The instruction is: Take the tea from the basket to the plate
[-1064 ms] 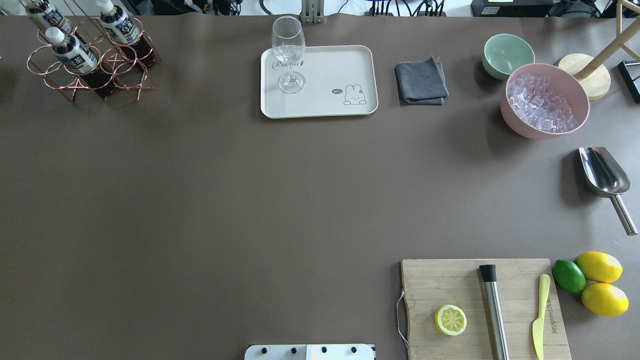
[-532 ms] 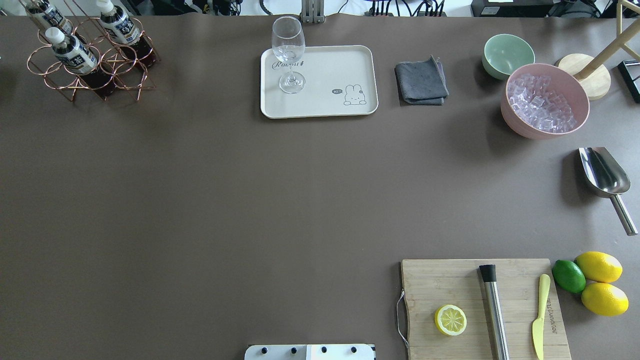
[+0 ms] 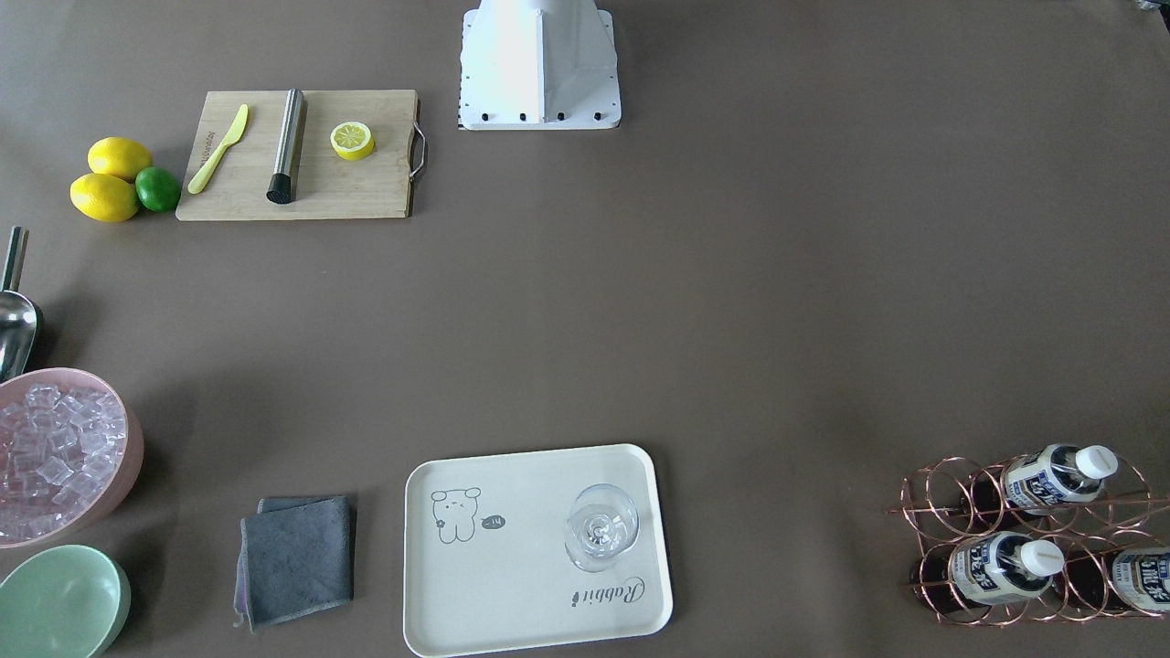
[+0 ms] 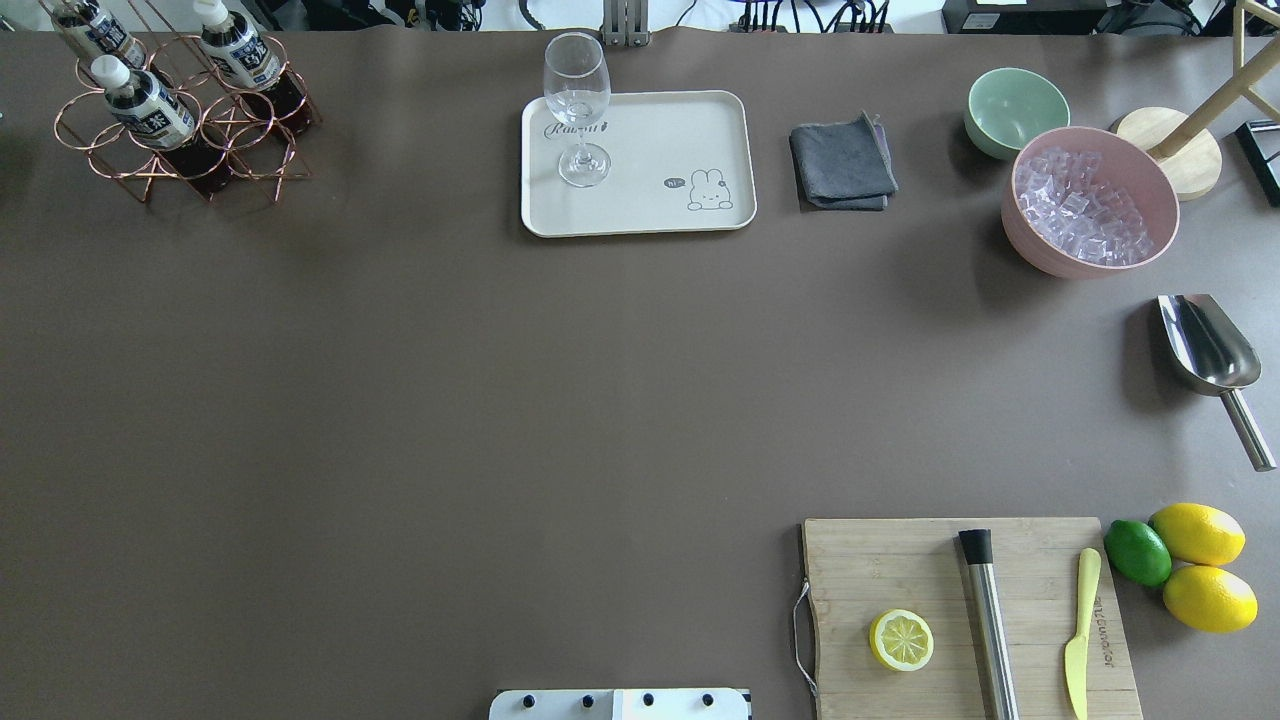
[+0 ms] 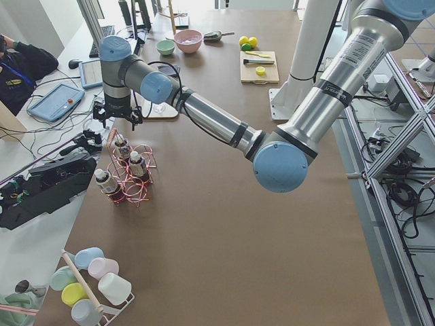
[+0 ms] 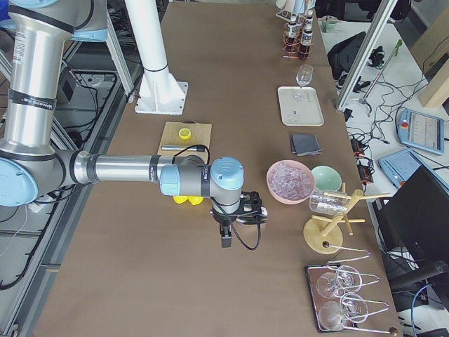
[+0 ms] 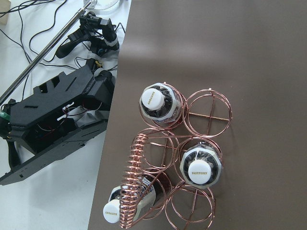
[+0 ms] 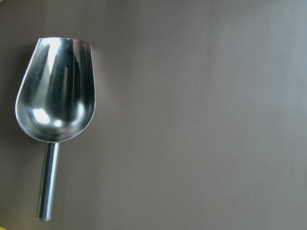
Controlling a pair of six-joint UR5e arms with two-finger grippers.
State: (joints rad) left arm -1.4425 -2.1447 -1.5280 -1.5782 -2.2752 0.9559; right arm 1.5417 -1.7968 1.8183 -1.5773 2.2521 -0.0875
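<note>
The small plastic tea bottle (image 7: 201, 165), dark reddish-brown with a white cap, stands upright in a ring of the rose-gold wire basket (image 7: 135, 160), well apart on the brown bench (image 4: 500, 400) from the cream rectangular plate (image 4: 660, 150). The left gripper (image 5: 117, 118) hovers above. Its jaws are spread, as are those of the right gripper (image 6: 226, 237). The approach should drop straight over the cap, clear of the twisted handle, lift vertically, and land away from the clear wine glass (image 4: 578, 110).

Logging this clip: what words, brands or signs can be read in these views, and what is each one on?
"SUNTORY": white cap of a tea bottle in the basket.
"Rabbit": script on the plate.
Speech bubble by the plate's cartoon: too small to read surely.
Bottle labels: blurred, unreadable.
Print on the cutting board beside the knife: too small to read.
</note>
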